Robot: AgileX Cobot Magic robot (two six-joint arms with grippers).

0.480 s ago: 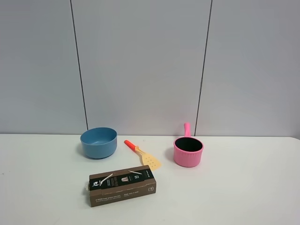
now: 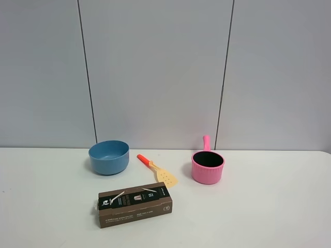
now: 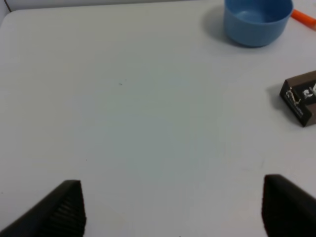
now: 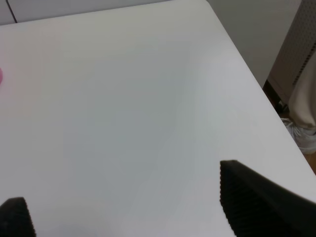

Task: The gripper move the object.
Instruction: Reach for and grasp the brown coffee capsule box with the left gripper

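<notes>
Nothing has moved since the earlier view: the box [image 2: 134,204] lies near, left of centre, before the bowl [image 2: 108,157]. Your left gripper [image 3: 173,202] gapes empty; square it across the box's narrow width.

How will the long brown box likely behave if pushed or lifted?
The cardboard box lies flat on its broad face, so it should slide rather than roll or tip. Being long, it would probably swivel if pushed near one end.
</notes>
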